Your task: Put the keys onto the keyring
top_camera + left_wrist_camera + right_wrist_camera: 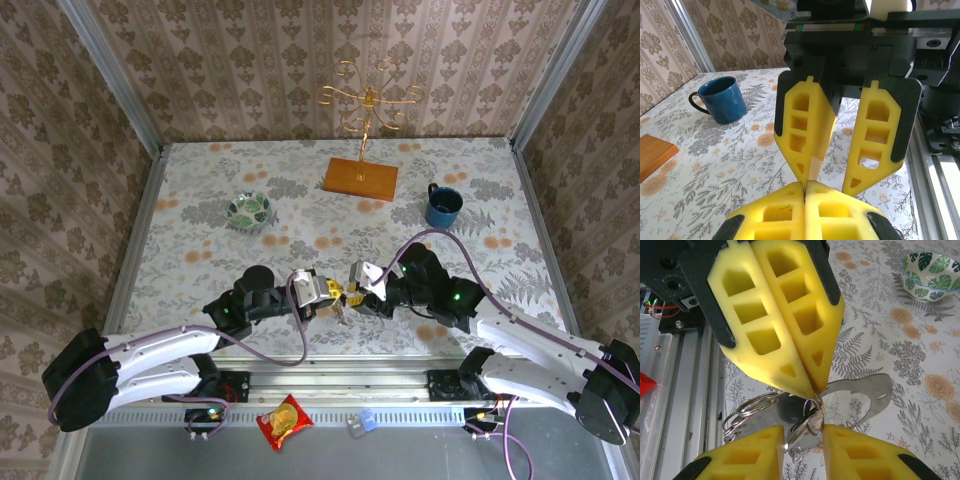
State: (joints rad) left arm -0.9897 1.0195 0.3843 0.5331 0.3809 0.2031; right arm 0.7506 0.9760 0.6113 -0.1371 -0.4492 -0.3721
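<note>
Left claw: pressed together, tips pinching the top of a small steel ring on the keyring. It's acting as my fixture. It holds the ring up over the counter, so the other arm has something steady to work against. I can't tell whether the bundle touches the surface.

Right claw: spread, pads on either side of that same ring, nothing pinched. The ring sits in the gap and touches neither pad as far as I can see. The two claws are nearly nose to nose at the near middle of the counter, just ahead of my bases.

More split rings are bunched just beside the pinched one. A flat steel tab sticks out on the side toward the bowl. It's all one tangle, and I can't tell which pieces are the keys or whether any is threaded.

My read is mid-threading, with the right claw lined up to take a bite. Next I close it on the ring's edge, which needs fine alignment. The risk is that the left grip sits at the very tip of soft foam, so a sideways push could twist the ring out.

The mug and gold wire stand are well apart and not in the way.
</note>
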